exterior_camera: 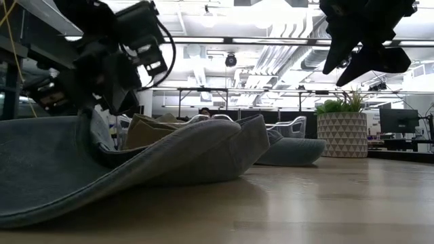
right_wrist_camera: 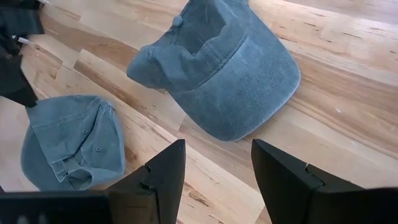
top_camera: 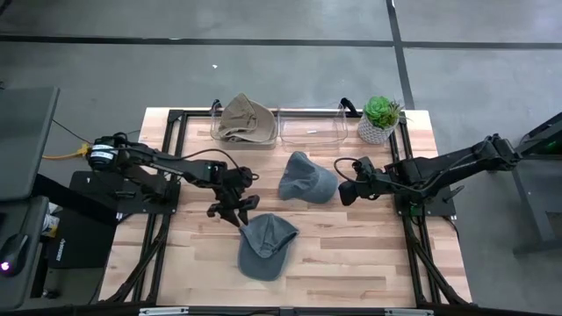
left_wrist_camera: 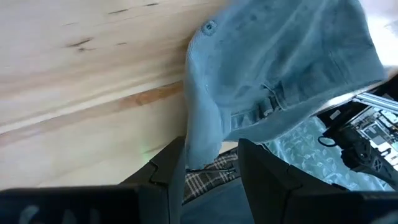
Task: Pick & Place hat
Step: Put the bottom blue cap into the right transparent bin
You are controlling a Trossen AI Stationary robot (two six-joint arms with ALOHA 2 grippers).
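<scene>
While the left gripper (top_camera: 239, 217) reaches for the back edge of the near blue hat (top_camera: 265, 247), that hat lies low on the wooden table (top_camera: 351, 254), close to the front edge. In the left wrist view the two dark fingers (left_wrist_camera: 165, 171) sit on each side of the hat's rim, still open around the cloth, and a checked lining shows inside.

A bit farther back from this hat lies a second blue hat (top_camera: 307, 178), near the middle of the table. It rests flat with its brim spread out, and nothing touches it.

Just to the right of the second hat hangs the right gripper (top_camera: 345, 187), above the wood. Its fingers (right_wrist_camera: 163, 171) are spread apart and hold nothing.

Farther back still, behind the second hat, stand two clear bins. The left bin (top_camera: 221, 132) holds a tan hat (top_camera: 245, 118). The right bin (top_camera: 313, 130) is beside it. A small green plant in a white pot (top_camera: 378, 120) stands just right of that bin, at the far edge.
</scene>
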